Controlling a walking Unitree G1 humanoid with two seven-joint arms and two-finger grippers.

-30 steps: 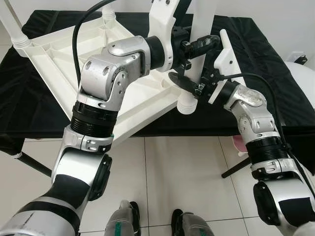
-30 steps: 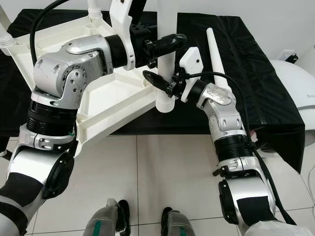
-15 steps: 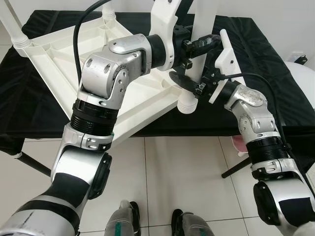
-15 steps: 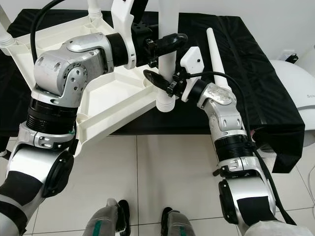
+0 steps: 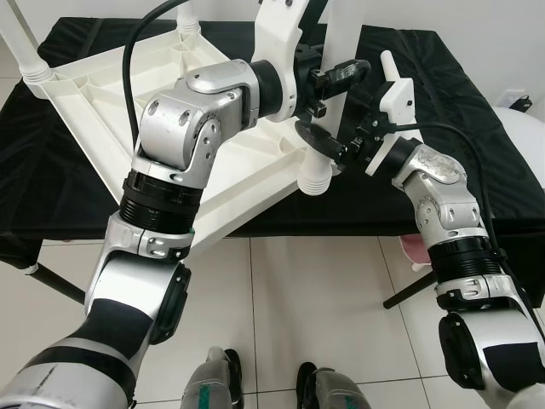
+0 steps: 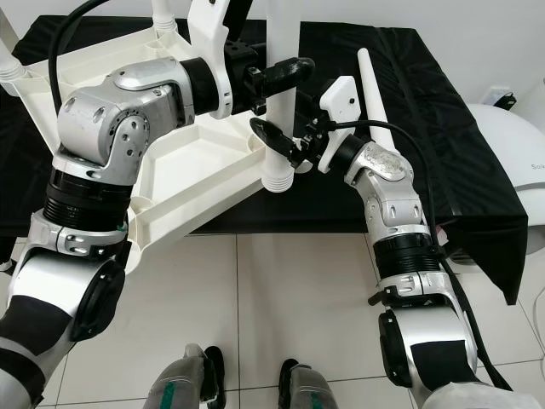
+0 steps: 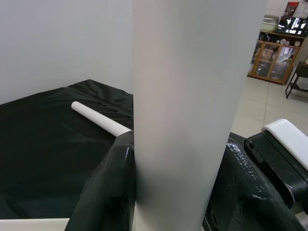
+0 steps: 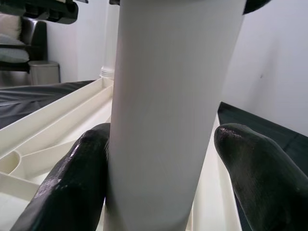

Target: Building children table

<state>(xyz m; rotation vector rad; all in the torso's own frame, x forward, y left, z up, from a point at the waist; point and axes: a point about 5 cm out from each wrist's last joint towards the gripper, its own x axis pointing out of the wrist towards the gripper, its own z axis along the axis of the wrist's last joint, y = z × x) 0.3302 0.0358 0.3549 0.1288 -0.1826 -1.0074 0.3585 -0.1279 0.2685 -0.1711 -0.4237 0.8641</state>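
Note:
The white plastic tabletop [image 5: 128, 85] lies upside down on a table draped in black cloth [image 5: 77, 187]. A white leg [image 5: 345, 34] stands upright, its ribbed lower end [image 5: 313, 175] beside the tabletop's near right corner. My left gripper [image 5: 345, 77] is shut on this leg [image 7: 192, 96] from the left. Just below it, my right gripper [image 5: 328, 141] is open around the same leg [image 8: 168, 96], with black fingers [image 8: 72, 183] on both sides. Whether the leg's end sits in a socket is hidden.
A loose white leg [image 6: 375, 94] lies on the cloth to the right. Two legs [image 5: 21, 47] [image 5: 187, 17] stand in the tabletop's far corners. A white rounded object [image 6: 511, 128] sits at the right edge. Tiled floor and a black stand strut [image 5: 51, 285] lie below.
My left gripper has carried the leg a little to the left, bringing its lower end closer to the tabletop's corner. The right wrist has risen slightly.

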